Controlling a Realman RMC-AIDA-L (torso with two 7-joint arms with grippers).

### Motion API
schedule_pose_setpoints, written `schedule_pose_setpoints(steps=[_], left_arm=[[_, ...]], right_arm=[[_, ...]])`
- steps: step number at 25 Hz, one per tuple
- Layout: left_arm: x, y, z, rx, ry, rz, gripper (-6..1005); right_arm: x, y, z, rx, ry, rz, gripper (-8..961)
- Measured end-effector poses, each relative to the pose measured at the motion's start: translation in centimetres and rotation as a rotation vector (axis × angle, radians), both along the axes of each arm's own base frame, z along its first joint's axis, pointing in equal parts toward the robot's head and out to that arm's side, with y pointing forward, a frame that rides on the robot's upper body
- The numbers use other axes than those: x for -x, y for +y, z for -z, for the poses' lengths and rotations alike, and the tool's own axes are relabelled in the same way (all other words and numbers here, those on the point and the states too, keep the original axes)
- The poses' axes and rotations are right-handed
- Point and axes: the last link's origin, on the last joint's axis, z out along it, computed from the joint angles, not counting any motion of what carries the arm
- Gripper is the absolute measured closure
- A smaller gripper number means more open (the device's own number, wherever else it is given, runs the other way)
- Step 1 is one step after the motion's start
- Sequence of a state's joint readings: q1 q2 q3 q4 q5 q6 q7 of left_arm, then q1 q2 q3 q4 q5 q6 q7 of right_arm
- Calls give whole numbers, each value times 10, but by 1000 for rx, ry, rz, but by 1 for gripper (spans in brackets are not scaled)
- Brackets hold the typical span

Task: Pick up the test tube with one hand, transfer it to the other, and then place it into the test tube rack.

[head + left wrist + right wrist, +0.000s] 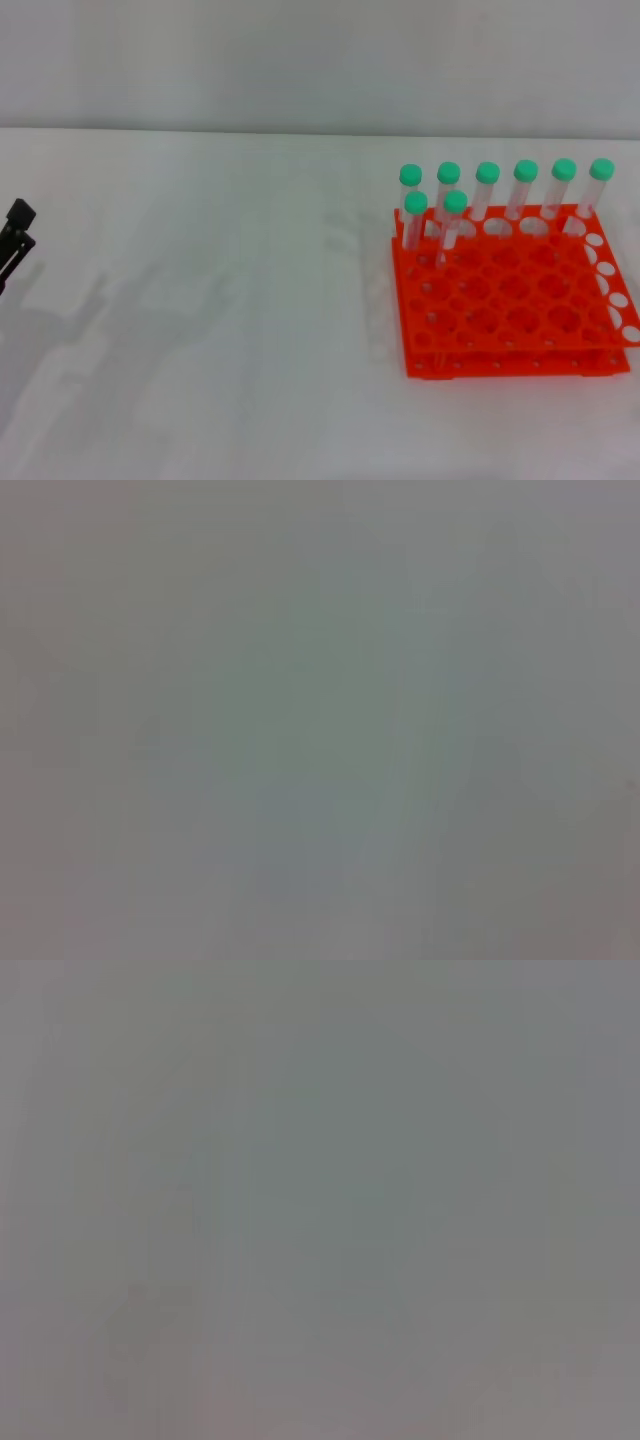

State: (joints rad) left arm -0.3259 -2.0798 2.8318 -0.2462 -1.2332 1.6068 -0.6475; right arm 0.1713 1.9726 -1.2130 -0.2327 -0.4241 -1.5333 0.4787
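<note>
The orange-red test tube rack point(515, 318) stands on the white table at the right in the head view. Several clear test tubes with green caps point(525, 190) stand upright in its back row. Two more point(453, 222) stand in the row in front, at the rack's left end. No tube lies loose on the table, and I cannot tell the tubes apart. The black tips of my left gripper point(14, 240) show at the far left edge, well above the table and far from the rack. My right gripper is out of view. Both wrist views show only blank grey.
The white table point(220, 300) reaches from the left gripper to the rack. A pale wall rises behind the table's far edge point(300, 131). Most of the rack's front holes hold nothing.
</note>
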Motion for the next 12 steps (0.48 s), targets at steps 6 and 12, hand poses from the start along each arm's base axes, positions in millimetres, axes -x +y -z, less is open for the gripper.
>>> schedule_pose_setpoints(steps=[6,12], left_arm=[[-4,3,5,-30,-7,3,106],[-7,4,9,-27,-36,8,106]], right_arm=[[-7,-13,3,-10,-13,34,123],[-10,-20,4,-13,-6,47,124]])
